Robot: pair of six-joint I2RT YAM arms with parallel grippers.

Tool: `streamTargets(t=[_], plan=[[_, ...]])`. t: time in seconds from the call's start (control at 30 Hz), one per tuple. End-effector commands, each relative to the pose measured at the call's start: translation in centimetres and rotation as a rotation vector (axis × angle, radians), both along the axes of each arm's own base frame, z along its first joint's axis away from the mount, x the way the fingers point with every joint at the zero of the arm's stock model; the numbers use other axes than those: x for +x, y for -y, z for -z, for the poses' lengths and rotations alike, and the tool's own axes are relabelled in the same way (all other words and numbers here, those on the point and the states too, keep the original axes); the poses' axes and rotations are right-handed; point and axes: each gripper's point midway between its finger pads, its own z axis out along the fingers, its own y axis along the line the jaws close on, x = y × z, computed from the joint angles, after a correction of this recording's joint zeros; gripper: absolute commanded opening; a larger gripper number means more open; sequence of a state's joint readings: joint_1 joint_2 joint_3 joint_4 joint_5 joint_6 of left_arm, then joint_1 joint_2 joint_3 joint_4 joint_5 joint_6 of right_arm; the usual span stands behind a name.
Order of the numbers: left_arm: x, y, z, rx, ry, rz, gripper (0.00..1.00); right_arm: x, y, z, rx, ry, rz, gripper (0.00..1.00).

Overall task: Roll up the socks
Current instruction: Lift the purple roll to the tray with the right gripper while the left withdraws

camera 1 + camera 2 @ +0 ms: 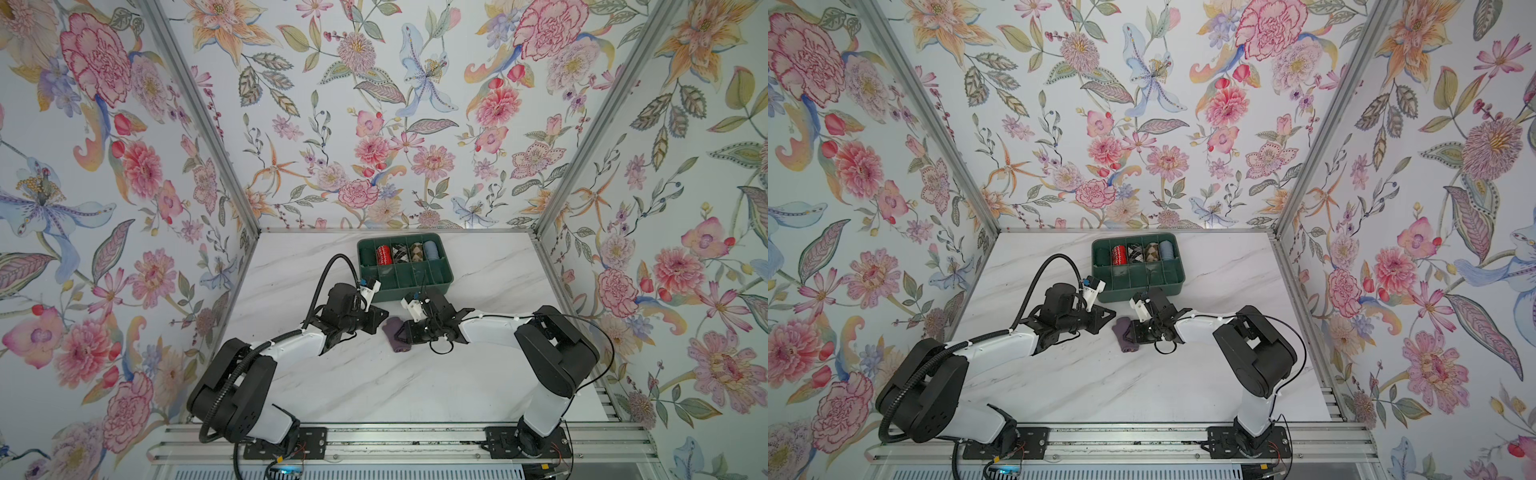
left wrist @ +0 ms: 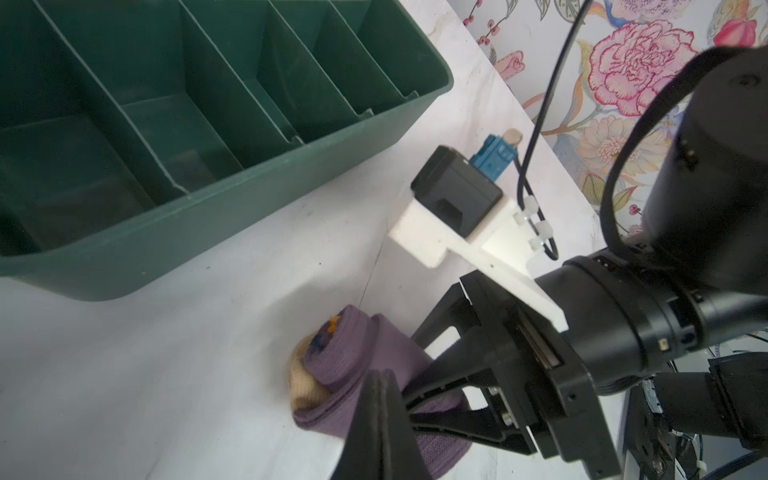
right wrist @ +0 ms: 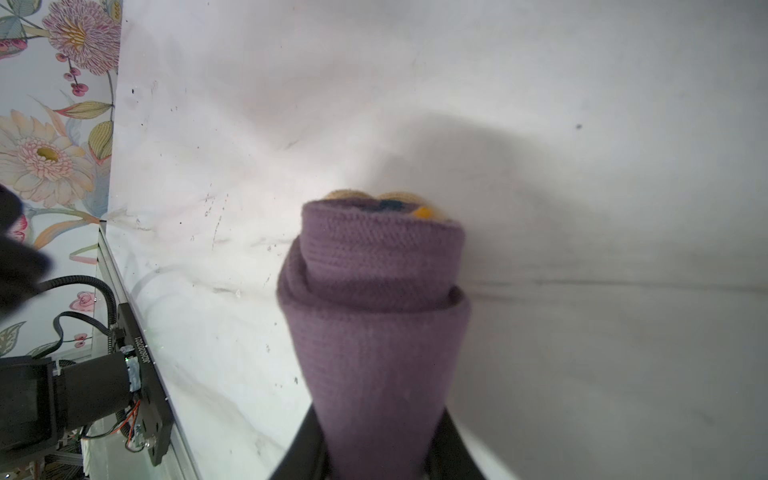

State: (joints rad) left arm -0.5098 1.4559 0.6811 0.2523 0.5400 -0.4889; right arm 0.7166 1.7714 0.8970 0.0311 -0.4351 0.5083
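The right tool (image 2: 409, 409) grasps the loose end of the rolled socks (image 1: 392, 330), lying on the surface (image 1: 374, 386) near the green bin (image 1: 405, 281); the left tool (image 2: 381, 382) hangs clenched just beside them.

The socks (image 3: 374, 332) are matt ribbed knit, the tabletop (image 3: 582, 332) smooth marble-look, the bin (image 2: 208, 232) plastic.
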Motion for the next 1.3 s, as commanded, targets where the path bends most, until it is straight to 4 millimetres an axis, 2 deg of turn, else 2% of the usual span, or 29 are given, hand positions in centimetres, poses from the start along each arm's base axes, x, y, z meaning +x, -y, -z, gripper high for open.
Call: streamTargets(t=[0.0,0.13,0.23,0.3,0.33,0.43,0.57,0.67,0.7,0.8,0.9,1.03,1.27], plan=[[0.8,-1.5,-1.5,0.028,0.035,-0.055,0.0,-0.4,1.3,-0.4,-0.029,0.011,0.002,0.0],[1.4,-3.0,-3.0,0.023,0.07,-0.103,0.0,-0.2,2.1,-2.0,-0.025,0.041,0.012,0.0],[1.9,-4.0,-4.1,0.015,0.098,-0.132,0.0,0.4,3.0,-4.1,-0.002,0.079,0.036,0.0],[2.3,-4.6,-4.8,0.011,0.116,-0.15,0.0,0.9,3.3,-6.4,0.019,0.123,0.041,0.0],[2.5,-4.9,-5.3,0.006,0.127,-0.158,0.0,2.1,4.6,-7.8,0.022,0.152,0.078,0.0],[3.2,-5.6,-6.2,0.003,0.153,-0.177,0.0,3.9,5.9,-12.4,0.04,0.243,0.106,0.0],[4.4,-6.4,-7.4,0.001,0.183,-0.201,0.0,7.5,8.2,-19.3,0.067,0.368,0.155,0.0],[5.2,-7.0,-8.0,-0.003,0.201,-0.22,0.0,10.2,9.5,-23.2,0.104,0.418,0.177,0.0],[5.3,-7.1,-8.1,-0.004,0.205,-0.223,0.0,11.0,9.8,-23.9,0.111,0.422,0.179,0.0],[5.8,-7.4,-8.3,-0.007,0.212,-0.231,0.0,13.4,10.1,-24.6,0.135,0.412,0.176,0.0],[5.9,-7.3,-8.0,-0.012,0.205,-0.227,0.0,15.6,10.1,-23.6,0.151,0.368,0.164,0.0],[6.0,-7.3,-7.4,-0.011,0.191,-0.22,0.0,17.8,10.4,-20.5,0.112,0.282,0.152,0.0],[6.3,-7.4,-6.4,-0.007,0.17,-0.221,0.0,19.9,11.4,-15.8,0.079,0.174,0.179,0.0]])
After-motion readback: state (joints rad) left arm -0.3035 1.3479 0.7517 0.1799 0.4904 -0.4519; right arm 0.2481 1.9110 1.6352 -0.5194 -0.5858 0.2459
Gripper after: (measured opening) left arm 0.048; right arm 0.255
